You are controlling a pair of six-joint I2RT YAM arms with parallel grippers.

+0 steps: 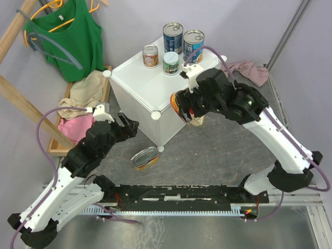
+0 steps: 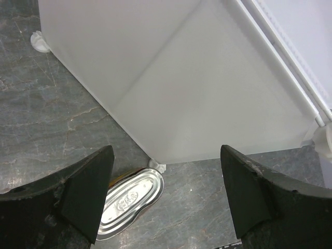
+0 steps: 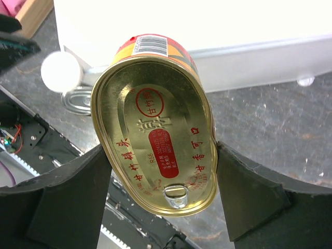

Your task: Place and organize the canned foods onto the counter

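Here the right gripper [image 3: 163, 194] clamps an oval tin [image 3: 155, 140] beside the counter [image 3: 218, 21]; the left gripper [image 2: 166, 192], jaws apart, hovers seemingly near a second tin [image 2: 129, 199].

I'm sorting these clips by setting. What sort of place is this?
Probably a robot test cell staged as a home corner: plain grey partition walls, a white cabinet with cans on it, and a green top hanging on a wooden rack.
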